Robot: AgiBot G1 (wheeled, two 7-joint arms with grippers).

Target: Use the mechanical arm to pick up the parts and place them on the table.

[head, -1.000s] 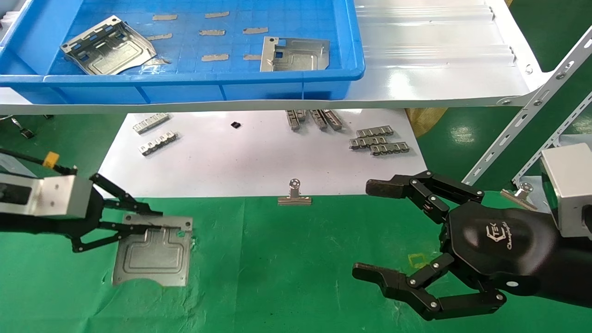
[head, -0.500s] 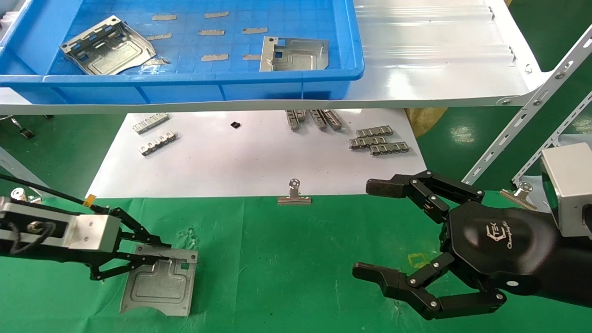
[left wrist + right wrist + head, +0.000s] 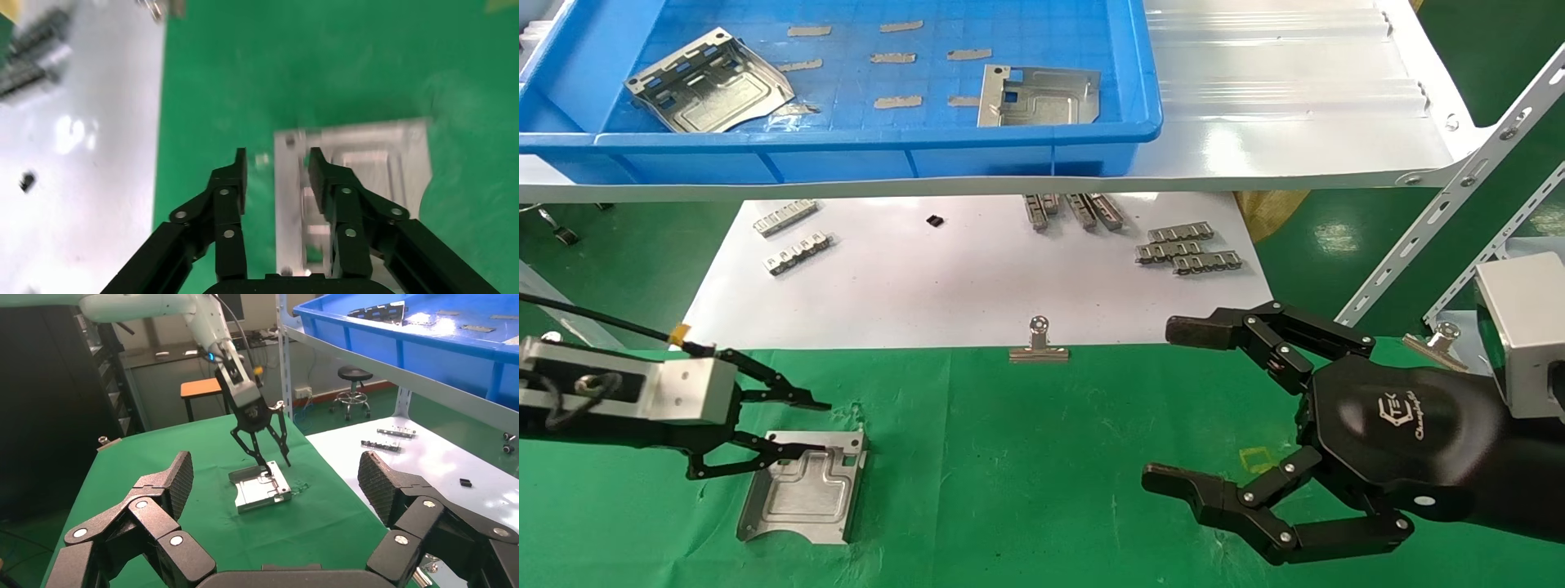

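Note:
One of the parts, a silver stamped plate (image 3: 801, 494), lies flat on the green table (image 3: 1026, 474) at the near left. My left gripper (image 3: 823, 426) is open and straddles the plate's far bent edge: one finger stands over the plate, the other hangs beyond the edge over bare cloth. The left wrist view shows the plate (image 3: 367, 159) past the spread left gripper (image 3: 278, 160), with clear gaps on both sides of the edge. Two more parts (image 3: 711, 82) (image 3: 1038, 95) lie in the blue bin. My right gripper (image 3: 1164, 404) hangs open and empty at the near right.
The blue bin (image 3: 846, 135) sits on a glossy white shelf (image 3: 1295, 122) above the table. Below it a white sheet (image 3: 977, 278) carries toothed metal strips (image 3: 1189, 249). A binder clip (image 3: 1039, 343) holds the green cloth's far edge. A slotted shelf upright (image 3: 1459, 188) slants at the right.
My left gripper brought the plate nearer and lower, then opened; the plate now lies released on the cloth. The right arm has not moved.

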